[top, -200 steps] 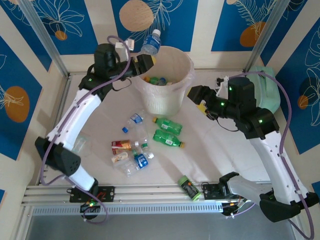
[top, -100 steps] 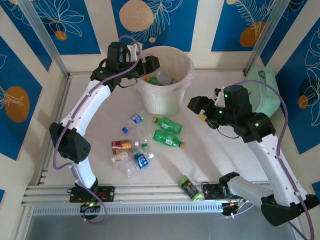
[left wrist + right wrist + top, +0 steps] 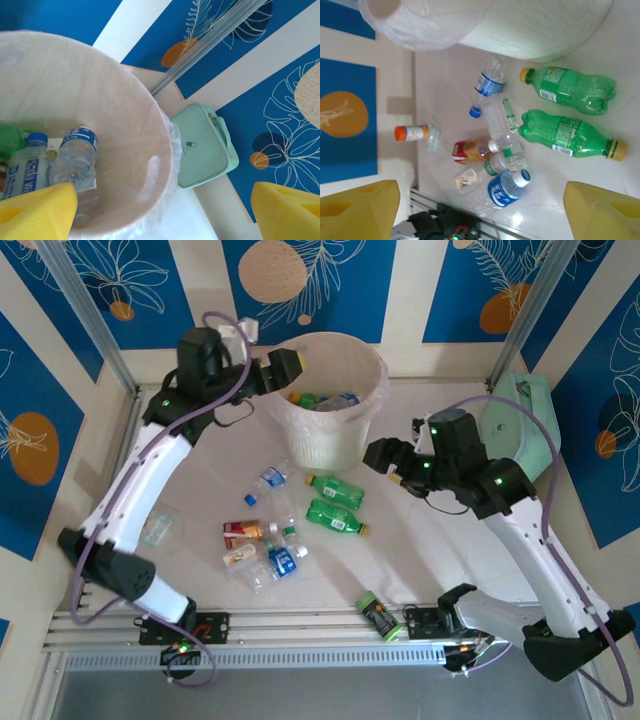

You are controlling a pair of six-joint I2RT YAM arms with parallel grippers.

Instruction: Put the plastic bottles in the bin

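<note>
- The bin (image 3: 372,390), a round whitish-pink bucket lined with a clear bag, stands right beside the left gripper (image 3: 286,362), which is at its left rim. The right gripper (image 3: 384,456) is just off its right side.
- The plastic bottles (image 3: 487,85) are small. Some are clear with blue labels, some are green.
- Left gripper: its yellow pads (image 3: 35,212) are spread wide with nothing between them.
- Right gripper: its pads (image 3: 605,210) are likewise wide apart and empty, with loose bottles on the table beneath and to its left.
- Below the left gripper, inside the bin: two clear blue-labelled bottles (image 3: 75,160) and one green bottle (image 3: 7,140).
- On the table: two green bottles (image 3: 570,90), two blue-labelled, one red-labelled bottle (image 3: 472,149), one cream-labelled bottle (image 3: 467,179) and one orange-capped bottle (image 3: 415,133). The overlapping clear ones cannot be counted.
</note>
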